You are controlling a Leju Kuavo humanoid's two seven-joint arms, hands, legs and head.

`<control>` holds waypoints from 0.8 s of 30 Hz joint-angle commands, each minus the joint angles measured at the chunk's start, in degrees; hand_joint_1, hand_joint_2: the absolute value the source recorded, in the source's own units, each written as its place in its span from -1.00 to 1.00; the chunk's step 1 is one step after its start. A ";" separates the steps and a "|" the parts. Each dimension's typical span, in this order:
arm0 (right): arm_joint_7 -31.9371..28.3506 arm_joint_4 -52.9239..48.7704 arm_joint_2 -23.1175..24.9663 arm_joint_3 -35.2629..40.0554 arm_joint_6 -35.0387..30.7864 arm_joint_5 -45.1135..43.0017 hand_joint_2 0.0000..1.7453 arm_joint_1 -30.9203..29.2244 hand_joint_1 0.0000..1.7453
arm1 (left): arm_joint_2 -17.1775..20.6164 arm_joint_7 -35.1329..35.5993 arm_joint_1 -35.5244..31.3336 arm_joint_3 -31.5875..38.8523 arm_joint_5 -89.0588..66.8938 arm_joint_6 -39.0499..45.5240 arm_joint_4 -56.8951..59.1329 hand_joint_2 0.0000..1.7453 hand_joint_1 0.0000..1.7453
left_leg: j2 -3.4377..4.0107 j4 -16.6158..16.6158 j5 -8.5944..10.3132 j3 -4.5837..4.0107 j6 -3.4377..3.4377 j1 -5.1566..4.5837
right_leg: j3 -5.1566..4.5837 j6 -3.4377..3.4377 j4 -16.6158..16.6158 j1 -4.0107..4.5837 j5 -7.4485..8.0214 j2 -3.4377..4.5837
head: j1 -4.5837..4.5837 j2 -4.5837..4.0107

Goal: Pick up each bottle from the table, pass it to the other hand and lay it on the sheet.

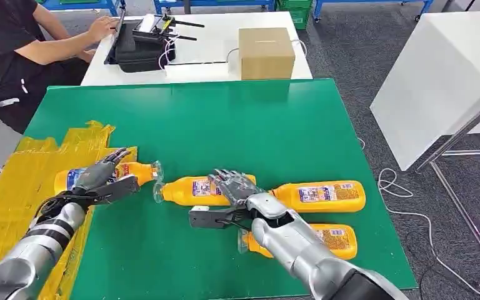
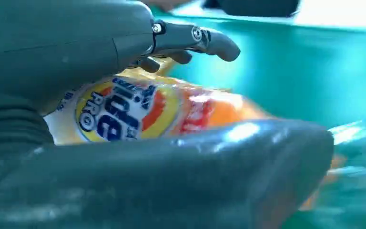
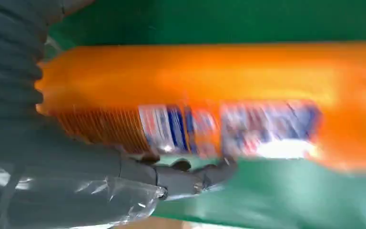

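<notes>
While four orange plastic bottles with yellow-and-blue labels lie on their sides on the green table mat point(image 1: 225, 125), two are under the robot's hands. The leftmost bottle point(image 1: 134, 172) rests at the edge of the crumpled yellow sheet point(image 1: 12, 187), its clear cap end pointing toward the table's middle; the left hand point(image 1: 103, 175) lies over it, fingers point(image 2: 195, 38) stretched across the top and thumb along the near side, loosely cupping rather than squeezing. The second bottle point(image 1: 190, 189) lies just beside it, cap ends nearly meeting, with the right hand point(image 1: 234, 187) spread over its far end, fingers apart; whether it grips cannot be told. A third bottle point(image 1: 322, 195) lies in line past that hand, and the fourth bottle point(image 1: 334, 240) sits nearer the robot, partly hidden by the right forearm. Beyond the mat, a white table point(image 1: 206, 56) carries a brown cardboard box point(image 1: 265, 53) and a black case point(image 1: 137, 47) with cables, where a seated person point(image 1: 12, 56) in black reaches.
</notes>
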 commanded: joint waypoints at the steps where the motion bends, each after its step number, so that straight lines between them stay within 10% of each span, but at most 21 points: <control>1: 8.24 12.56 -0.72 7.67 5.68 7.43 1.00 -4.60 -1.00 | -3.69 -8.56 6.36 9.26 21.04 -14.08 -14.65 -1.00 -1.00 | -0.14 -0.01 0.00 0.02 0.00 0.07 | 0.10 0.07 -0.11 0.06 0.00 -0.15 | 0.02 0.00; 6: 13.89 11.87 -0.72 10.19 7.09 13.69 1.00 -4.69 -1.00 | -3.39 -6.79 10.52 9.09 25.84 -16.52 -21.64 -1.00 -1.00 | -0.07 -0.06 0.00 0.12 0.00 -0.01 | 0.14 0.04 -0.13 0.03 0.01 -0.07 | 0.00 0.00; 8: 13.19 11.60 -0.64 10.14 7.65 14.06 1.00 -4.64 0.64 | -3.44 -6.27 10.98 9.32 26.61 -16.66 -22.00 -1.00 -1.00 | -0.08 -0.06 0.01 0.15 -0.01 0.00 | 0.17 0.04 -0.15 0.05 0.02 -0.09 | 0.00 0.00; 10: 13.19 11.60 -0.64 10.14 7.65 14.06 1.00 -4.64 0.64 | -3.44 -6.27 10.98 9.32 26.61 -16.66 -22.00 -1.00 -1.00 | -0.14 -0.04 0.03 0.18 -0.01 0.03 | 0.25 0.05 -0.20 0.07 0.04 -0.15 | 0.02 0.00; 11: 12.68 11.46 -0.42 9.65 8.02 13.88 1.00 -4.63 1.00 | -3.58 -6.32 10.92 9.71 27.69 -17.20 -21.72 -1.00 -1.00 | -0.13 -0.02 0.03 0.22 -0.01 0.00 | 0.27 0.04 -0.16 0.05 0.03 -0.13 | 0.00 0.00; 20: 10.13 10.67 -0.22 5.36 6.40 13.15 1.00 -4.21 1.00 | -6.19 -4.38 14.41 14.40 41.80 -24.41 -27.60 -1.00 -1.00 | -0.11 -0.03 0.00 0.42 0.00 0.00 | 0.45 0.03 -0.14 0.04 0.00 -0.13 | 0.00 0.00; 24: 4.19 6.64 -0.58 -2.29 -4.42 6.84 1.00 -2.47 1.00 | -8.59 -2.67 20.65 16.93 53.06 -30.29 -33.58 -1.00 -1.00 | -0.14 -0.11 0.02 0.41 0.00 0.07 | 0.50 0.09 -0.30 0.12 0.05 -0.16 | 0.00 0.00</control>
